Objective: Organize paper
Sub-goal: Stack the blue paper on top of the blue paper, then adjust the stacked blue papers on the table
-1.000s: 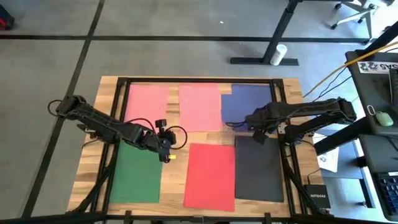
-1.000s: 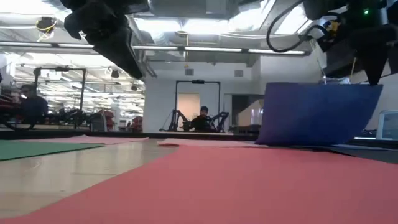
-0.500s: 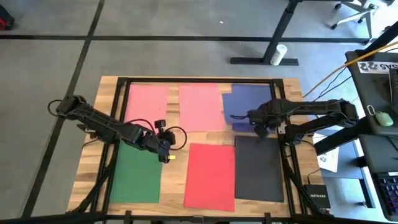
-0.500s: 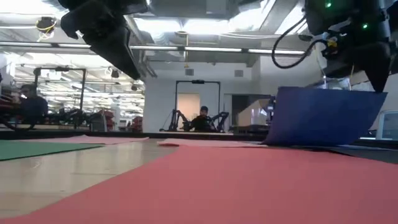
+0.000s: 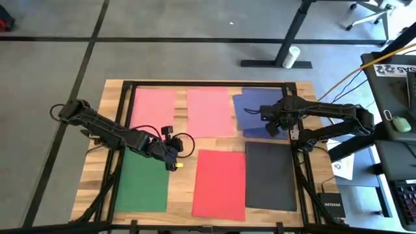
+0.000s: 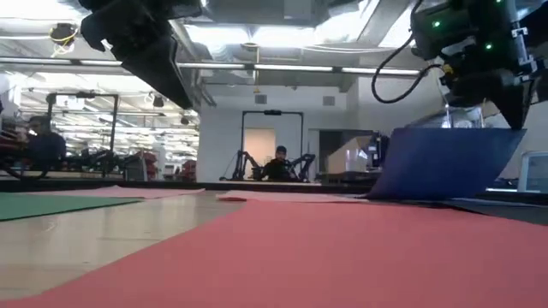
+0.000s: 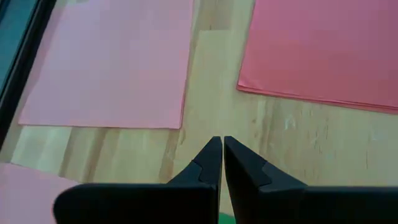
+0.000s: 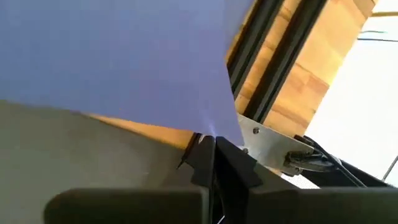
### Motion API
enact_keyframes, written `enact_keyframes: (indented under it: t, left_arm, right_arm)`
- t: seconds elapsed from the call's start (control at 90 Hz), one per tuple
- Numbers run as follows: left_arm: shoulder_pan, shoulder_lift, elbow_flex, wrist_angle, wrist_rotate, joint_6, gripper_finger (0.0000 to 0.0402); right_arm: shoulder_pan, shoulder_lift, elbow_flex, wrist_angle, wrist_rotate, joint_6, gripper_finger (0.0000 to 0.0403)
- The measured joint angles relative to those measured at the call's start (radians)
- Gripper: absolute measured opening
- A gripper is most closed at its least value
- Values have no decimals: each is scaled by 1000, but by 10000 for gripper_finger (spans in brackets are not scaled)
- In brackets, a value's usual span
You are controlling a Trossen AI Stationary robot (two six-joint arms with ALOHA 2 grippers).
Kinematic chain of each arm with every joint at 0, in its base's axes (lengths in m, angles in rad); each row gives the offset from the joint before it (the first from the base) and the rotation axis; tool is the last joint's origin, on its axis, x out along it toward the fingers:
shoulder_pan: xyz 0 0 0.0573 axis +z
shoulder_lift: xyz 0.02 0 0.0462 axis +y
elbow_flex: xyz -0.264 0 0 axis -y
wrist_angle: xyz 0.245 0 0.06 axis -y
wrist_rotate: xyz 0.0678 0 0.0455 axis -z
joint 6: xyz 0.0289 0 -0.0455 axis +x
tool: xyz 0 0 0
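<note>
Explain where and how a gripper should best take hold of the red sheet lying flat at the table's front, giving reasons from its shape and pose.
Probably at a corner or free edge. The red sheet lies flat on the table, so it offers no raised part to pinch. Its edge towards the table's middle borders bare wood, so coming from above at that edge seems best, sliding a finger under it. The right gripper holds the navy sheet by its corner likewise.

Both arms are dark, nearly black, built of chunky rounded links. In the high view the left arm [image 5: 110,133] at centre left carries a thin black cable looping near its wrist and a small yellow mark by its tip. The right arm [image 5: 325,117] at centre right also trails a black cable. In the low view, at upper right, its housing shows small green lights. The left gripper [image 7: 221,163] and right gripper [image 8: 211,163] have matte black, wedge-shaped fingers.
</note>
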Motion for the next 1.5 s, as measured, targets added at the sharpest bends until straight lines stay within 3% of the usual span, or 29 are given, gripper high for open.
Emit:
enact_keyframes:
  t: [0.311,0.511,0.611,0.733,0.856,1.167,1.5]
  left_arm:
    - [-22,0,0,0,-20,-64,0]
    - [-22,0,0,1,-35,-97,0]
    - [-29,6,0,2,-68,-111,0]
    - [-32,13,0,3,-97,-133,0]
    - [-34,24,0,0,-111,-146,0]
    - [-98,29,-1,-76,-112,-235,0]
    - [-126,28,-1,-69,-113,-263,0]
  right_arm:
    - [-169,-23,0,42,37,-3,0]
    - [-245,-67,1,79,-54,-21,0]
    - [-236,-94,1,231,-97,-71,0]
    - [-179,-86,1,545,-142,-195,0]
    - [-134,-14,-11,784,-201,-366,0]
    - [-124,339,-14,1053,-208,-660,0]
    - [-179,553,66,1160,-218,-843,0]
